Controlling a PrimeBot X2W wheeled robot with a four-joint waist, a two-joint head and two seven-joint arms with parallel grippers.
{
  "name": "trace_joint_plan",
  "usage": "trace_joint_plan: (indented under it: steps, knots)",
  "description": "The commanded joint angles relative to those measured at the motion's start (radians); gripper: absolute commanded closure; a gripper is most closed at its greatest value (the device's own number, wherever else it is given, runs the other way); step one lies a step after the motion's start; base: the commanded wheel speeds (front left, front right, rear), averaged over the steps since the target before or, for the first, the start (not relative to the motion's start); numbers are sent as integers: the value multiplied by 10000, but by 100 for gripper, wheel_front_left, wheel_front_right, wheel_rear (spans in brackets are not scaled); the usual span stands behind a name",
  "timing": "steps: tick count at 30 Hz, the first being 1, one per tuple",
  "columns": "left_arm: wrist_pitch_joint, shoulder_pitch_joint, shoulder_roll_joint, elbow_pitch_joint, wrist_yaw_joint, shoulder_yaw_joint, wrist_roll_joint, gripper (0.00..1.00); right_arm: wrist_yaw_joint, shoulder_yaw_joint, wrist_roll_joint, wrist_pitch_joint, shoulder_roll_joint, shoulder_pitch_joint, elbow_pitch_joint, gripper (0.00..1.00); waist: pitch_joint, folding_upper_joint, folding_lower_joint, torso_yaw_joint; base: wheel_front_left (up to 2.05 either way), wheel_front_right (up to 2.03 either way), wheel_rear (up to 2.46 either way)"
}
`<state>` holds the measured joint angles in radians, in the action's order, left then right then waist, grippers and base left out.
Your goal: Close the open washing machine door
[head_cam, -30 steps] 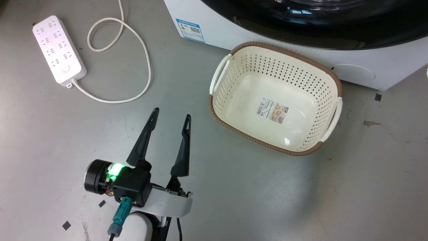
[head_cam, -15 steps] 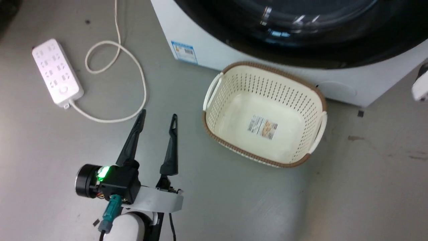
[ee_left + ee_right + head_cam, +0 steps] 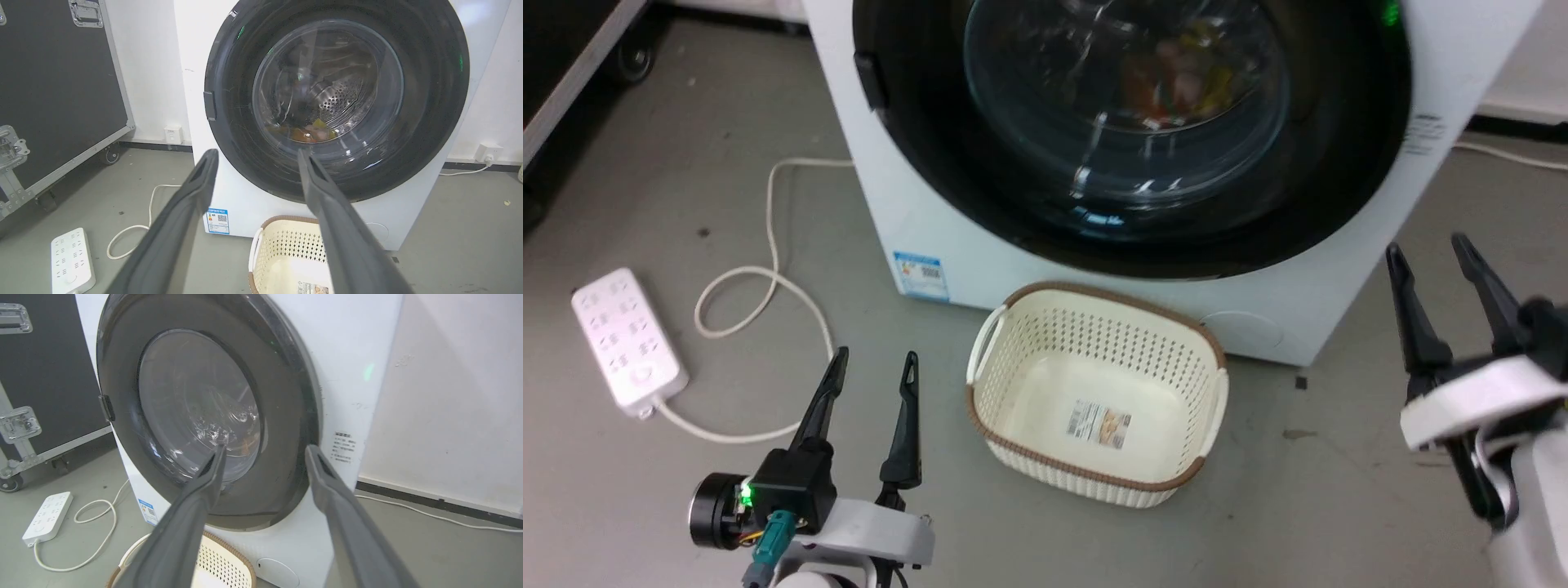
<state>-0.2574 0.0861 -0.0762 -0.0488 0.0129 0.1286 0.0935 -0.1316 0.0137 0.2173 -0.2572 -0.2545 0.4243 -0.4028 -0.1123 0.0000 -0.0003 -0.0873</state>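
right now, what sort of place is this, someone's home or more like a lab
Probably a lab or test room, not a home: a white washing machine on a bare grey floor, a wheeled black flight case beside it, and a power strip lying loose.

You've got a scuffed grey floor (image 3: 1258, 523), plain white walls (image 3: 449, 396) with a black skirting strip (image 3: 429, 501), a wheeled black flight case (image 3: 53, 81) off left, and a white power strip (image 3: 625, 339) lying down there.
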Motion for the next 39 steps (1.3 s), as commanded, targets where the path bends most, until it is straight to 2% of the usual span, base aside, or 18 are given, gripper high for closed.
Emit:
trace_joint_plan:
  steps: [1,6,10,14,22,33,34,39]
  knots:
    - [-43,-127,-1,-34,-83,-70,113,0,9,-190,-76,-39,153,-470,357,0,520,0,3,444,0,0,0]
    - [-43,-432,-15,-308,-212,-118,198,0,9,-859,-534,-43,813,-2031,1853,0,892,0,3,640,0,0,0]
    - [-43,-571,-14,-668,-277,-65,259,0,9,-1287,-1349,-43,1365,-3281,2966,0,1104,0,3,614,0,0,0]
    - [-43,-672,9,-910,-311,-5,353,0,9,-1516,-1827,-44,1846,-4227,3768,0,1181,0,3,597,0,0,0]
    - [-43,-751,-46,-1132,-403,129,382,0,9,-1345,-1402,-44,2038,-5130,3717,0,1260,0,3,544,0,0,0]
    - [-44,-783,-154,-1262,-376,130,420,0,9,-1435,-1273,-45,2042,-5197,3570,0,1317,0,3,510,0,0,0]
    - [0,-668,-107,-1248,-383,144,341,100,0,-1423,-1350,-2,2006,-5079,3593,100,1316,0,3,509,0,0,0]
    - [45,-668,-79,-1231,-381,132,314,100,0,-1397,-1376,32,2004,-5064,3600,100,1315,0,3,513,0,0,0]
